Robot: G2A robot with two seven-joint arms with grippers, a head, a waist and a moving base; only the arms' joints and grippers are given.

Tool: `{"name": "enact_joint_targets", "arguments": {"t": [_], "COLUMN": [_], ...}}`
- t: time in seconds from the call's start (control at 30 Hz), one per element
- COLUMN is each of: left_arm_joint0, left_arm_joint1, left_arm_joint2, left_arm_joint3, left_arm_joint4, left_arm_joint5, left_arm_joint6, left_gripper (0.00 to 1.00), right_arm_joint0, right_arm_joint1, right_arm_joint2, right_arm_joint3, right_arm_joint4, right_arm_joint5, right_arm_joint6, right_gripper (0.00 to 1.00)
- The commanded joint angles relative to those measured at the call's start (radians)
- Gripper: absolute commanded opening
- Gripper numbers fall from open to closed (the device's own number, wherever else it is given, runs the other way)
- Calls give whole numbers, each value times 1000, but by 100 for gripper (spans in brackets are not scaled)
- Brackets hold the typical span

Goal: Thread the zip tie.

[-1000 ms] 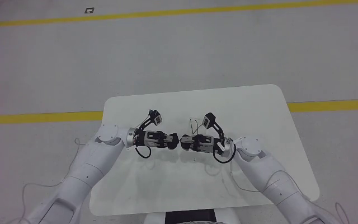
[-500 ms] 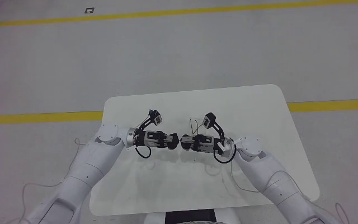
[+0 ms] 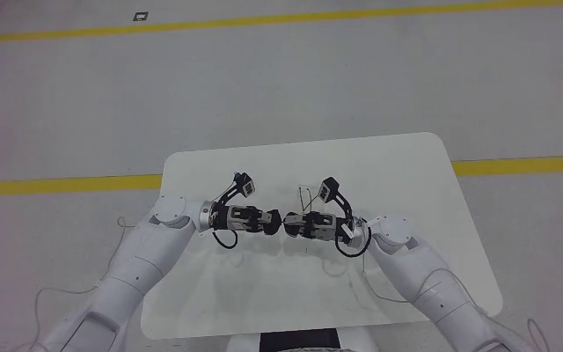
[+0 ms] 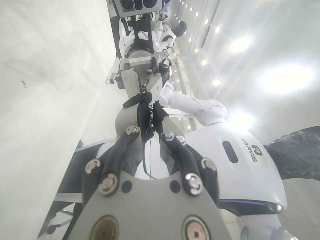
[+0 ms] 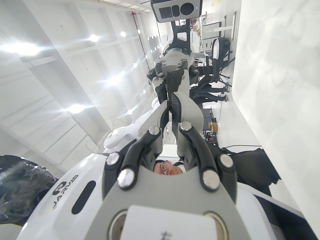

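Note:
Both arms hover over the middle of the white table (image 3: 396, 167), wrists facing each other, tips almost touching. My left gripper (image 3: 274, 222) comes in from the left and my right gripper (image 3: 288, 223) from the right. In the left wrist view, the left gripper (image 4: 150, 113) is shut, its black fingertips pinched on a thin dark zip tie (image 4: 144, 138) whose strand runs back between the fingers. In the right wrist view, the right gripper (image 5: 171, 104) is also shut on a narrow dark strip, meeting the other gripper's tips head-on. The tie's head is too small to make out.
The table's far edge (image 3: 308, 145) and rounded corners lie well away from the grippers. Thin cables loop off each wrist near the camera mounts (image 3: 330, 189). Yellow floor lines (image 3: 264, 19) run beyond the table.

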Motion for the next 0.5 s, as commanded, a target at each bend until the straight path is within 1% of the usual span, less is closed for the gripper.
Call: {"name": "enact_joint_targets", "arguments": {"t": [0.0,0.27,0.47], "left_arm_joint0": [0,0,0], "left_arm_joint1": [0,0,0], "left_arm_joint2": [0,0,0], "left_arm_joint3": [0,0,0], "left_arm_joint4": [0,0,0], "left_arm_joint5": [0,0,0], "left_arm_joint6": [0,0,0], "left_gripper": [8,8,6], "right_arm_joint0": [0,1,2], "right_arm_joint1": [0,0,0], "right_arm_joint2": [0,-1,-3], "right_arm_joint3": [0,1,1], "right_arm_joint4": [2,1,1], "right_arm_joint5": [-2,0,0], "right_arm_joint6": [1,1,0], "right_gripper": [0,0,0]}}
